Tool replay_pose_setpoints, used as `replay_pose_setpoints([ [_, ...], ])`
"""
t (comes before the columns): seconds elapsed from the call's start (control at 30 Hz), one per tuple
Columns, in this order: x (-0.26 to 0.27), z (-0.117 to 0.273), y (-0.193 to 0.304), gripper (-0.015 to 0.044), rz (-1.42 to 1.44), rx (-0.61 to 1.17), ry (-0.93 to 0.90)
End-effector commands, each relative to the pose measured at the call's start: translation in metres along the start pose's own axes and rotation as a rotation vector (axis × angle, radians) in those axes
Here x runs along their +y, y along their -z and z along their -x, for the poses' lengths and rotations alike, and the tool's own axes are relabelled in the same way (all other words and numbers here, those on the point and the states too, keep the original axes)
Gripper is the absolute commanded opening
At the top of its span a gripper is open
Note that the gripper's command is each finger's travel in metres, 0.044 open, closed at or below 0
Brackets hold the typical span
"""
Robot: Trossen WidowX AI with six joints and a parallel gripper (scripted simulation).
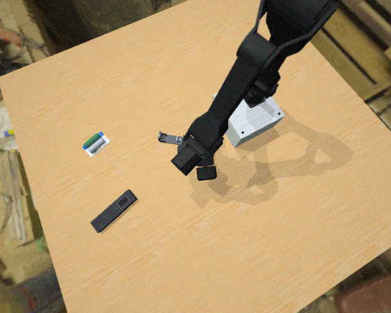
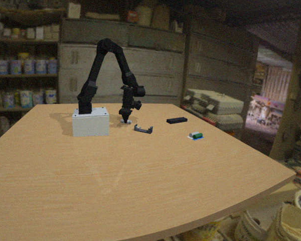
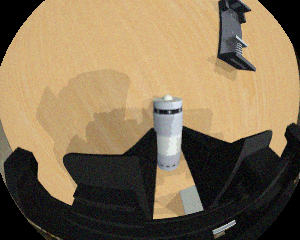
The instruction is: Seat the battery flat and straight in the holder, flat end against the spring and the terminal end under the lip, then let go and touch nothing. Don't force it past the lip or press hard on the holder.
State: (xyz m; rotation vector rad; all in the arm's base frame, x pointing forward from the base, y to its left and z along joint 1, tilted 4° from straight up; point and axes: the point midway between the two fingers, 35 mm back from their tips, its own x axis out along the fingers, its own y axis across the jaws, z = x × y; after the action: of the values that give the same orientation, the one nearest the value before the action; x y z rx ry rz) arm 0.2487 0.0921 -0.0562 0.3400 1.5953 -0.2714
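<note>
Tabletop point(image 1: 222, 252) point(image 2: 145, 165) point(image 3: 65, 50): pale wood grain, with the arm's shadow thrown across it
Gripper point(image 1: 204, 165) point(image 2: 125, 121) point(image 3: 166, 131): I have it pointing down, its fingers clenched on the battery's sides
Battery point(image 2: 129, 121) point(image 3: 168, 120): between the fingers, lying low at the table; I can't tell whether it has any lift. Its terminal nub faces away from the gripper in my wrist view
Step in hand: securing the grasp, I judge; seating hasn't begun
Holder point(image 1: 170, 138) point(image 2: 143, 130) point(image 3: 230, 35): just beside the battery, apart from it, cradle unfilled, coil showing at one end
Next move: I should lift straight up, carry across, turn to match the cradle, then bring the flat end to the spring and ease the terminal end down under the lip without forcing
White box point(image 1: 253, 121) point(image 2: 91, 125) point(image 3: 191, 200): under the arm's base
Black bar point(image 1: 108, 215) point(image 2: 176, 120): well apart, not needed
Green cylinder point(image 1: 92, 140) point(image 2: 198, 135): beside a silver one, best left alone
Shelves point(image 2: 28, 75): tins, behind everything
</note>
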Motion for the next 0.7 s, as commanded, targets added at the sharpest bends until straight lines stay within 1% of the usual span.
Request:
replay_pose_setpoints([
  [0.0, 0.004, 0.025, -0.004, 0.0074, 0.000, -0.017, -0.013],
  [0.1, 0.003, 0.042, -0.003, 0.0074, 0.000, -0.017, -0.013],
  [0.3, 0.000, 0.044, -0.008, 0.0074, -0.009, -0.018, -0.013],
  [0.67, -0.043, 0.061, -0.073, 0.0074, -0.156, -0.026, -0.007],
])
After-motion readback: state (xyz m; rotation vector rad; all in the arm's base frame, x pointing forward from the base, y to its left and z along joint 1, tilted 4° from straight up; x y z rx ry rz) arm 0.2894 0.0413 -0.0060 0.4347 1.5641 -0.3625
